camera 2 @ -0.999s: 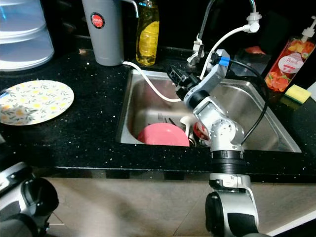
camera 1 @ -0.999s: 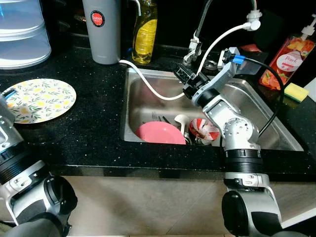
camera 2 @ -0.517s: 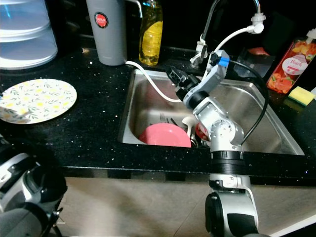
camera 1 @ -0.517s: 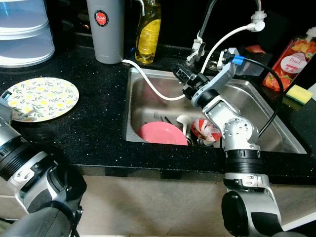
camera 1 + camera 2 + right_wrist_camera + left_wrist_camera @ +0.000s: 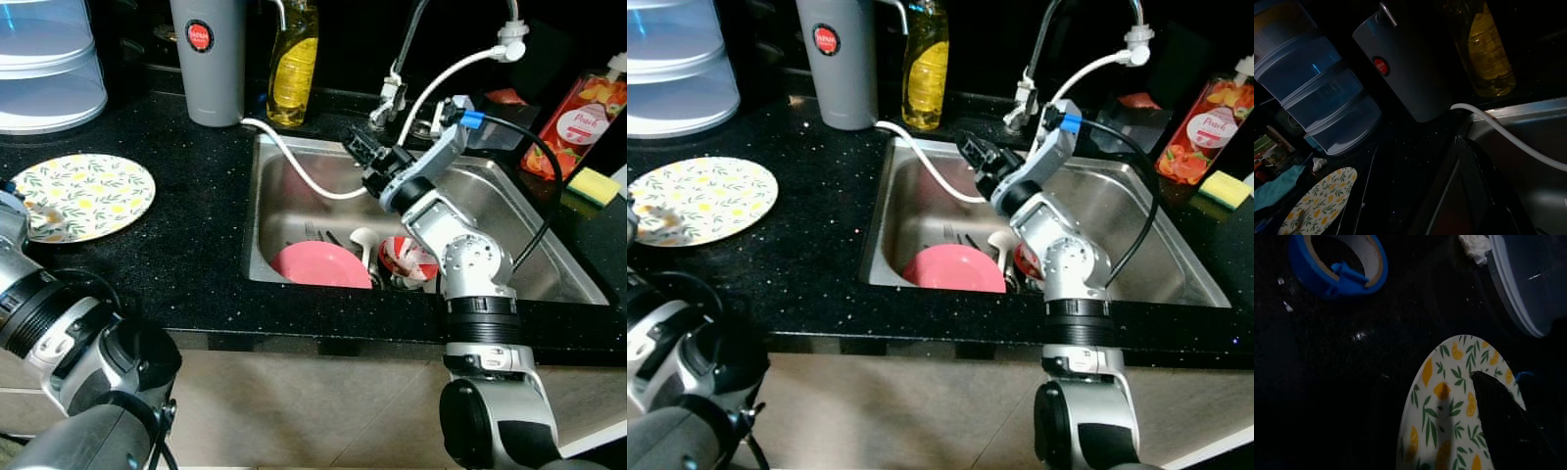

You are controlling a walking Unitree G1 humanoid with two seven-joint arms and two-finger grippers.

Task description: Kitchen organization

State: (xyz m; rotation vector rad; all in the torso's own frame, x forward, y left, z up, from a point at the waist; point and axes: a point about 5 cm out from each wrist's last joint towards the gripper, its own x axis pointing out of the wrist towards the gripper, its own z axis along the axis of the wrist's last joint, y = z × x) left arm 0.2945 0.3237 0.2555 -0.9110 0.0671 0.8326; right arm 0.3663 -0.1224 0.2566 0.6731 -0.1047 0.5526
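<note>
Black stone counter (image 5: 196, 245) | our left gripper (image 5: 1508, 421) over the lemon-print plate (image 5: 88, 196) near its left edge (grip: cannot tell) | pink plate (image 5: 318, 264) at the sink's (image 5: 294, 176) front wall | right gripper (image 5: 364, 152) above the back rim, fingers apparently unclenched | we should descend slowly, clearing the white hose (image 5: 294, 166).

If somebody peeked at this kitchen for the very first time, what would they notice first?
Probably the robot's right hand, held up over the steel sink beside a white hose. Down in the sink sit a bright pink plate and a red patterned bowl. On the black counter to the left lies a lemon-print plate, with the left hand at it.
</note>
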